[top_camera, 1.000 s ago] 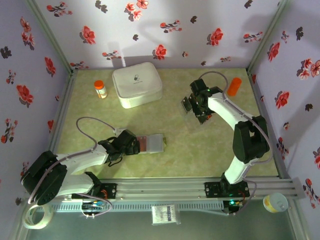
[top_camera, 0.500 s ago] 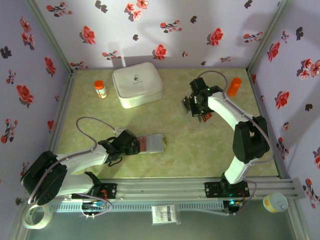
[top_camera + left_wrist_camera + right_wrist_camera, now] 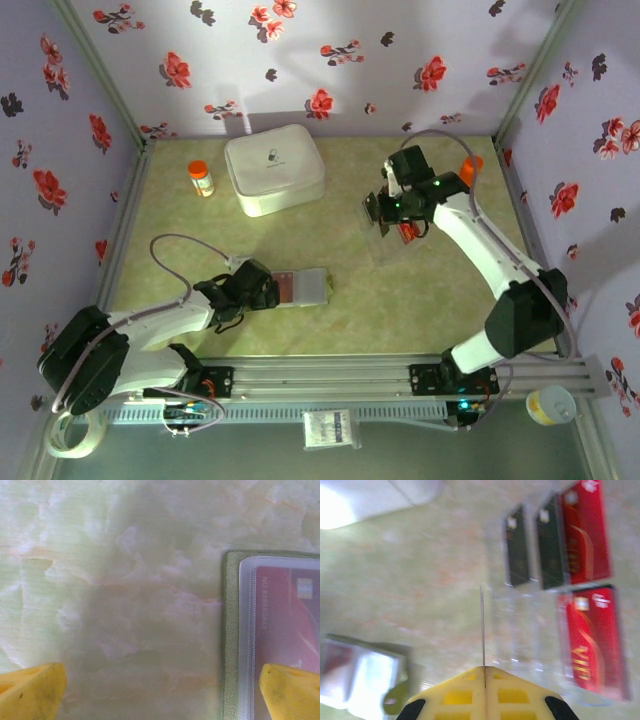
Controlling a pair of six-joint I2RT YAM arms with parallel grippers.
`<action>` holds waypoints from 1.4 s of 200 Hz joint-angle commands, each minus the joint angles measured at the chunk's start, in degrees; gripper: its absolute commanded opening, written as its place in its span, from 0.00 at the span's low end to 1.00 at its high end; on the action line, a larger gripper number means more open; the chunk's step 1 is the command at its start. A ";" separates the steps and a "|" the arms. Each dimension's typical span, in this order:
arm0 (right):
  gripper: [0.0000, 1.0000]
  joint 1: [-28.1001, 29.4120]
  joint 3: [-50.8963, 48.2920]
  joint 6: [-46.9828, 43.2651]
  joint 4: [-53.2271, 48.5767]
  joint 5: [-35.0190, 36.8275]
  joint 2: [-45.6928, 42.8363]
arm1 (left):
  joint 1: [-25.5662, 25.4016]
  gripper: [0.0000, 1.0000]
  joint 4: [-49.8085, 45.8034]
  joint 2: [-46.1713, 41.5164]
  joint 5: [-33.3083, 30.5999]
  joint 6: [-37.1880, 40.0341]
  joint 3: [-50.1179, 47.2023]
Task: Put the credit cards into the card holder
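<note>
I see a white rounded box [image 3: 274, 168] on the far part of the green marbled table [image 3: 400, 320]. Just left of the box stands an orange-capped bottle [image 3: 201, 178]. Well to the box's right are an orange container [image 3: 471, 167] and a clear pocket sheet [image 3: 520, 625].

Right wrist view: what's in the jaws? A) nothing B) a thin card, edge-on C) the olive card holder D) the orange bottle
B: the right gripper is shut on a credit card, seen edge-on as a thin line rising from between the closed jaws.
</note>
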 commanded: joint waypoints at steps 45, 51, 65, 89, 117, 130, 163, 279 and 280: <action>0.00 11.90 -14.88 21.45 27.67 -14.48 0.50 | 0.44 1.00 -3.69 -1.78 -1.65 -1.49 -0.66; 0.00 12.85 -16.32 23.41 30.46 -14.83 1.12 | 0.38 1.00 -3.76 -1.78 -1.65 -1.51 -0.58; 0.00 15.18 -18.96 26.93 35.56 -15.58 2.92 | 0.38 1.00 -3.82 -1.78 -1.61 -1.47 -0.53; 0.00 18.35 -21.43 30.43 41.40 -15.15 6.08 | 0.45 1.00 -4.18 -1.92 -1.67 -1.51 -0.31; 0.00 20.91 -22.98 32.99 45.66 -14.81 9.52 | 0.44 1.00 -4.41 -2.18 -1.75 -1.51 -0.22; 0.00 21.84 -23.35 33.80 47.16 -14.62 10.81 | 0.39 1.00 -4.49 -2.23 -1.76 -1.45 -0.22; 0.00 22.93 -23.72 34.74 48.85 -14.24 13.41 | 0.41 1.00 -4.77 -2.66 -1.83 -1.30 -0.14; 0.00 24.14 -23.46 34.91 49.84 -14.12 18.04 | 0.47 1.00 -4.62 -1.30 -1.97 0.04 3.20; 0.00 24.14 -23.46 34.91 49.84 -14.12 18.05 | 0.47 1.00 -4.59 -1.28 -2.00 0.05 3.20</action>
